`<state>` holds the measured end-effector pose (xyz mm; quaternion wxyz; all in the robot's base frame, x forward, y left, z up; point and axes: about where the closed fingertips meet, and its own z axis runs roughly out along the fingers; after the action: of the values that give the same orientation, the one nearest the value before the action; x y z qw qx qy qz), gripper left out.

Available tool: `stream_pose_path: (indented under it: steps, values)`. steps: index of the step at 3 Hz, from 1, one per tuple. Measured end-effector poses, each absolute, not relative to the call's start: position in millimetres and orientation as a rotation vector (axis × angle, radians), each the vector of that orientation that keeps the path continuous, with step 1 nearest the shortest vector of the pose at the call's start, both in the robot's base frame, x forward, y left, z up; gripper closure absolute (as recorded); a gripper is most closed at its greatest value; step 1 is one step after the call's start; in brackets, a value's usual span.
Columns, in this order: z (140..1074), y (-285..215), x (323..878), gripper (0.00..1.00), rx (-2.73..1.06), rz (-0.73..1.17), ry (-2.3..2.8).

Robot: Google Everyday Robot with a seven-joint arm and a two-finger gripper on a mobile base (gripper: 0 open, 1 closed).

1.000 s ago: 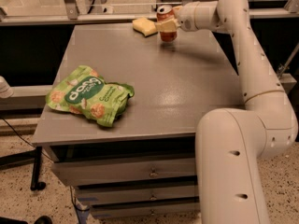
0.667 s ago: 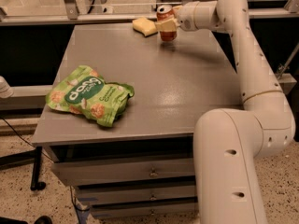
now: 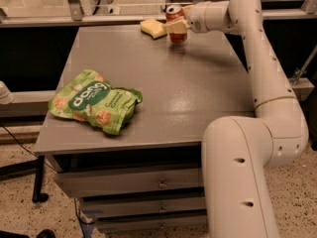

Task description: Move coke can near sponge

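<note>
The red coke can (image 3: 176,16) stands upright at the far edge of the grey table (image 3: 193,93). The pale yellow sponge (image 3: 152,28) lies just left of it, almost touching. My gripper (image 3: 173,28) reaches in from the right and is opening around the coke can. One cream finger (image 3: 174,27) crosses the can's front, and the can's base is at or just above the tabletop. My white arm (image 3: 267,68) arches over the table's right side.
A green crinkled snack bag (image 3: 96,102) lies at the front left of the table. Drawers (image 3: 158,182) sit under the tabletop. A metal rail (image 3: 99,19) and dark shelving run behind the far edge. Speckled floor lies around the table.
</note>
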<state>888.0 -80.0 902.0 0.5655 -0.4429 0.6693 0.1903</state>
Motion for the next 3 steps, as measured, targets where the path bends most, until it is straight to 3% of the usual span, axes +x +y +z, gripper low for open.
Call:
stream_pose_path:
  steps: [1,3]
  values:
    - [899.9,-84.0,887.1,0.00,-1.041,0.455,1.584]
    - [901.5,-105.3,883.4,0.00,-1.002,0.460,1.610]
